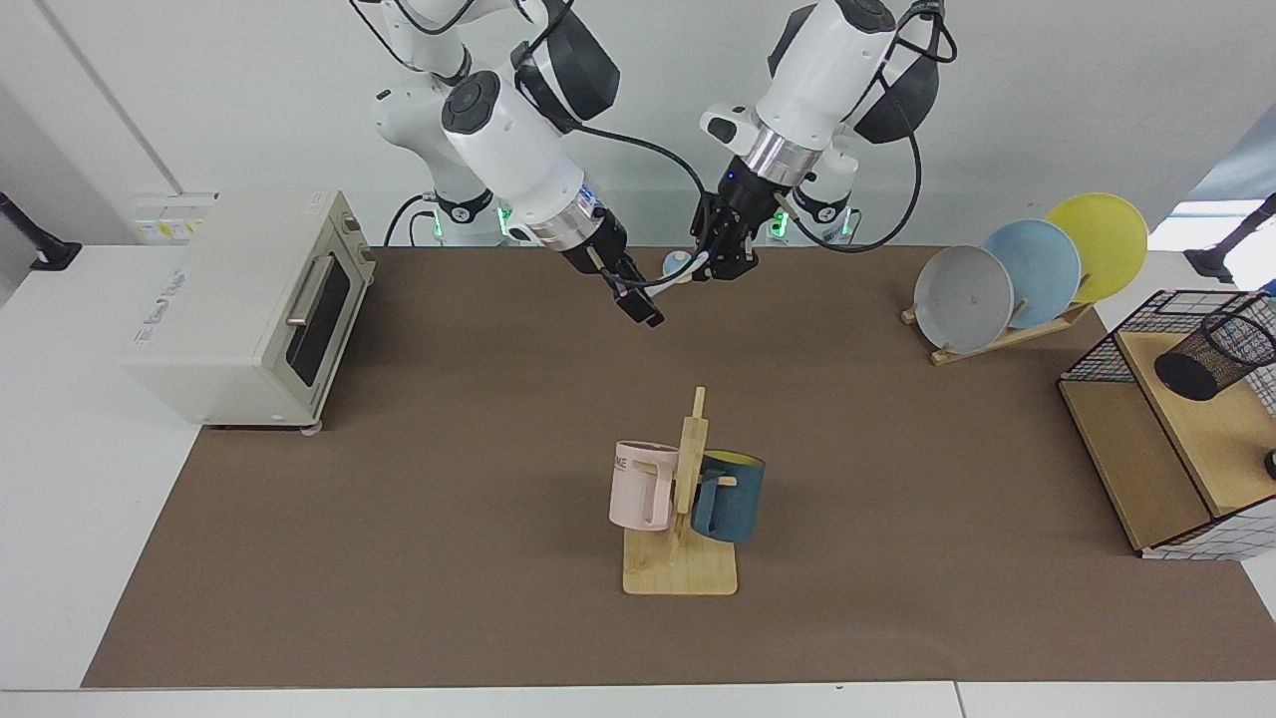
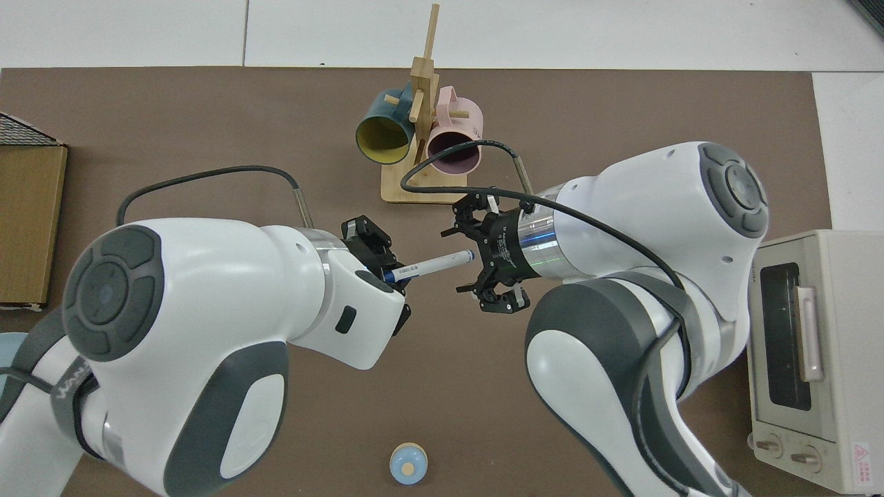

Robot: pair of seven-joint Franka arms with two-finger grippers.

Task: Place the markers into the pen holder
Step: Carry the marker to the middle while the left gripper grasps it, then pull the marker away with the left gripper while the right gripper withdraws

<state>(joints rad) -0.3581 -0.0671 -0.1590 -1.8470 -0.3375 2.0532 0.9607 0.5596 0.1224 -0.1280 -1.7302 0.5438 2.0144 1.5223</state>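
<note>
Left gripper (image 2: pixel 388 269) clamps marker (image 2: pixel 436 264) by its blue cap; right gripper (image 2: pixel 476 257), at its 3 o'clock, spread wide, empty.

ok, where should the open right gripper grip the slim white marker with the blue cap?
The bare white barrel near the free end; the left gripper is shut on the blue-cap end. The slim white marker points into the open right gripper, so come in along its axis from that side and close across the barrel.
</note>
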